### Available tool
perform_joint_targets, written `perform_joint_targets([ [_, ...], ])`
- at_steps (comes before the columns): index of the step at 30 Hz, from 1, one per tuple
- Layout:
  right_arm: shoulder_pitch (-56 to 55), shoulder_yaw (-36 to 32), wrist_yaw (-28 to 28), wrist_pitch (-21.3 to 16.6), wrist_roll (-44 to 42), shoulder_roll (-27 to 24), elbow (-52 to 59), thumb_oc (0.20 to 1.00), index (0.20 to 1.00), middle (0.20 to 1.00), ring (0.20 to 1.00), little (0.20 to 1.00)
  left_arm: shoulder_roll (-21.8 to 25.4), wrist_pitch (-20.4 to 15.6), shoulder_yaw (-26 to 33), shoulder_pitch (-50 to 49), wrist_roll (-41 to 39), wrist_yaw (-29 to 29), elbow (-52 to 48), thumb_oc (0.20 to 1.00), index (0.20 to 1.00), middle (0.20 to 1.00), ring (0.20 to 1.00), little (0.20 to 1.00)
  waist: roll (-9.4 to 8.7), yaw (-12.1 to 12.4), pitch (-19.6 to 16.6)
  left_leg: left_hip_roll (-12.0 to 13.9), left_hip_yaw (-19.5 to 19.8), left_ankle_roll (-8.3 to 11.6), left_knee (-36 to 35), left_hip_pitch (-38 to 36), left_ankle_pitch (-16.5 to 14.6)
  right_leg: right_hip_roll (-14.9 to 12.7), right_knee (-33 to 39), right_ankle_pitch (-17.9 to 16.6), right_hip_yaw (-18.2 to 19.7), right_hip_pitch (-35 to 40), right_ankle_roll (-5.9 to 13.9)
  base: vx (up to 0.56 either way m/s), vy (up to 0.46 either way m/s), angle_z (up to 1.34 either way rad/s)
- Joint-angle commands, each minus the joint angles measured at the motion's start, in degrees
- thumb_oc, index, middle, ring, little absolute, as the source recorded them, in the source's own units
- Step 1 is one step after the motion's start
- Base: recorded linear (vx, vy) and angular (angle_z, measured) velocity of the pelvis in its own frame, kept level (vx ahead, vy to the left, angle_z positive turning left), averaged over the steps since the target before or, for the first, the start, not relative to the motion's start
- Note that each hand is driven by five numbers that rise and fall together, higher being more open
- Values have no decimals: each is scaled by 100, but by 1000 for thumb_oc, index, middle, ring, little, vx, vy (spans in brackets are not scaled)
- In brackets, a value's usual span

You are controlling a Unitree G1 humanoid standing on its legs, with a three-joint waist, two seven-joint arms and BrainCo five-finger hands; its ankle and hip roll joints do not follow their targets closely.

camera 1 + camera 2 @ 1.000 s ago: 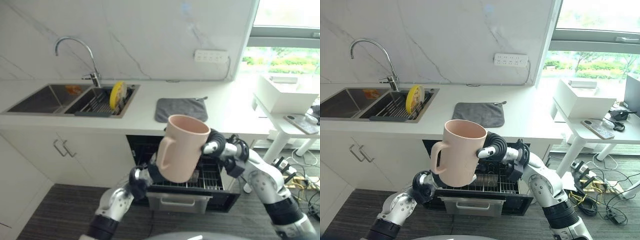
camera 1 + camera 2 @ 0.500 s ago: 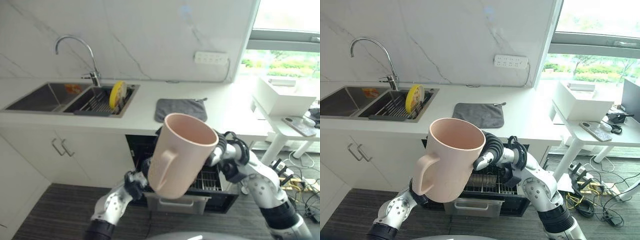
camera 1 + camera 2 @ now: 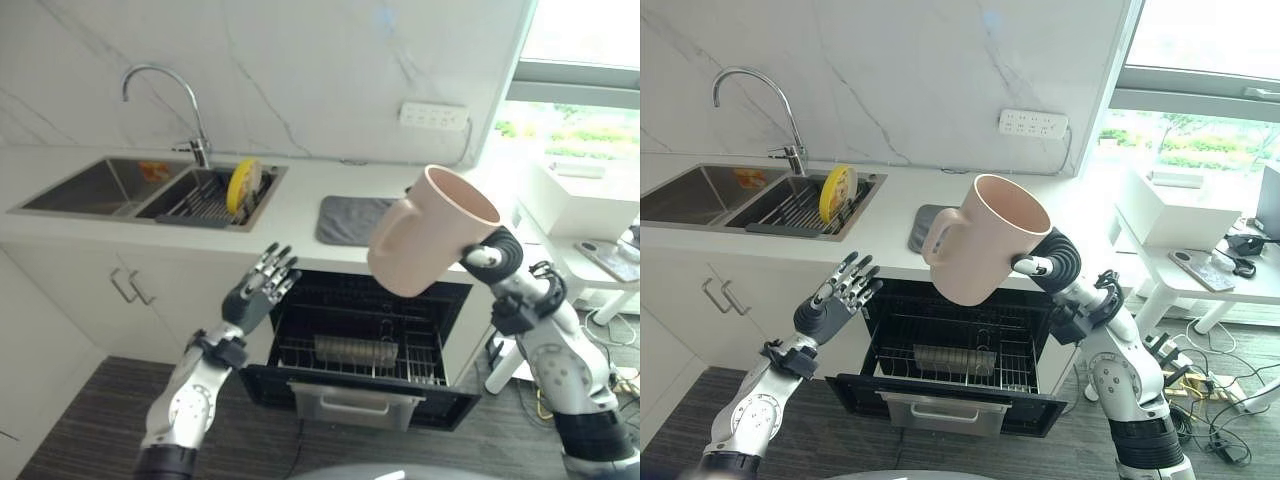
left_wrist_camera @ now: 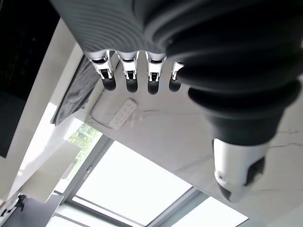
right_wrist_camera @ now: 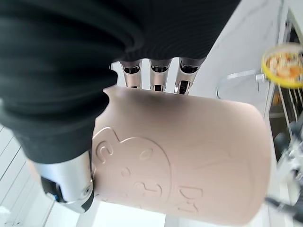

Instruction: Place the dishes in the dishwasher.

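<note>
While the large pale pink ceramic mug [image 3: 985, 238] is held tilted in the air above the open dishwasher [image 3: 952, 345], its handle is turned toward the sink side and its mouth toward the window. The right robot hand [image 3: 1045, 263] is clamped on the mug's side, fingers and thumb curled round it, as seen in the right wrist view [image 5: 156, 75]. The left robot hand [image 3: 262, 290] is raised, empty, in front of the white cabinet front to the left of the dishwasher, with its fingers spread apart and straight. A pulled-out wire rack [image 3: 352, 352] is seen inside the dishwasher, with a grey cylindrical item [image 3: 350, 349] lying in it. On the white bench [image 3: 290, 210], a grey folded cloth [image 3: 346, 219] is laid just behind the mug. In the steel sink [image 3: 150, 190], a yellow round plate [image 3: 238, 186] is stood on edge in a dark dish rack [image 3: 195, 206], beside a curved chrome tap [image 3: 165, 100].
</note>
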State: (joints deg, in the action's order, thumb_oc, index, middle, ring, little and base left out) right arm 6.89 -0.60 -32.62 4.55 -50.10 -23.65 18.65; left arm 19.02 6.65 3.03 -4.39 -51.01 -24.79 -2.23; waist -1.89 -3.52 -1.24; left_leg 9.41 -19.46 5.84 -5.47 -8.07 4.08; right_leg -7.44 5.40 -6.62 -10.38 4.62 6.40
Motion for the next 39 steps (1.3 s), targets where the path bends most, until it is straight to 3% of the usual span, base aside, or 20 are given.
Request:
perform_joint_targets([
  [1,369,-384,128,-322,-65,62,374,200,200,200,200,200,167,-598,137,595,605,347,-277,1000,1000,1000,1000,1000,100,142,373,17,299,-140,47,-228,-493,-15,-40,510,-355,372,70,31,-16,1],
  [6,209,-390,221,-143,17,46,449,200,200,200,200,200,516,-890,224,573,1900,607,-480,1000,1000,1000,1000,1000,104,147,429,-5,347,-159,47,-254,-497,18,-40,537,-352,433,53,50,-10,3],
  [7,109,-400,256,-77,27,39,425,200,200,200,200,200,797,-1104,309,540,2545,722,-531,1000,1000,1000,1000,1000,118,137,498,-39,350,-174,47,-298,-448,96,-40,566,-301,493,2,100,4,8],
  [8,102,-413,232,-81,-18,24,407,200,200,200,200,200,871,-1143,339,532,2648,732,-572,1000,1000,1000,1000,1000,122,143,540,-48,359,-170,47,-317,-402,127,-78,586,-284,505,-28,79,1,10],
  [11,244,-362,122,-437,9,-140,230,200,200,200,200,200,1132,-1469,230,771,2957,922,-639,1000,1000,1000,1000,1000,71,172,1091,5,607,-145,1180,404,-625,110,-1140,946,-192,-92,-166,-145,-28,9],
  [13,414,-331,121,-567,27,-248,163,200,200,200,200,200,1244,-1582,111,966,3057,1039,-633,1000,1000,1000,1000,1000,59,164,1306,47,672,-127,1603,787,-743,58,-1464,1047,-197,-421,-191,-229,-15,11],
  [19,792,-201,229,-689,66,-396,121,200,200,200,200,200,1527,-1493,-131,1260,3668,1214,-766,1000,1000,1000,1000,1000,117,126,1742,114,771,-95,2355,1433,-935,-8,-2103,1259,-123,-1003,-270,-122,28,-1],
  [27,674,-68,277,-780,-46,-511,140,200,200,200,200,200,1939,-1191,-305,1128,4045,1046,-758,1000,1000,1000,1000,1000,206,73,1980,243,826,-87,2930,1660,-1014,-54,-2495,1398,-41,-1141,-324,36,24,0],
  [30,554,-73,301,-687,-153,-524,153,200,200,200,200,200,2067,-584,-614,994,4730,427,-728,1000,1000,1000,1000,1000,291,7,1976,315,749,-82,2956,1546,-932,-72,-2437,1390,24,-992,-294,178,66,-3],
  [39,410,-96,61,-304,-336,-575,244,200,200,200,200,200,2351,48,-1393,1233,6102,-264,-286,1000,1000,1000,1000,1000,292,-184,1864,521,546,-59,3042,1284,-844,-86,-2293,1366,194,-616,-211,142,23,-9],
])
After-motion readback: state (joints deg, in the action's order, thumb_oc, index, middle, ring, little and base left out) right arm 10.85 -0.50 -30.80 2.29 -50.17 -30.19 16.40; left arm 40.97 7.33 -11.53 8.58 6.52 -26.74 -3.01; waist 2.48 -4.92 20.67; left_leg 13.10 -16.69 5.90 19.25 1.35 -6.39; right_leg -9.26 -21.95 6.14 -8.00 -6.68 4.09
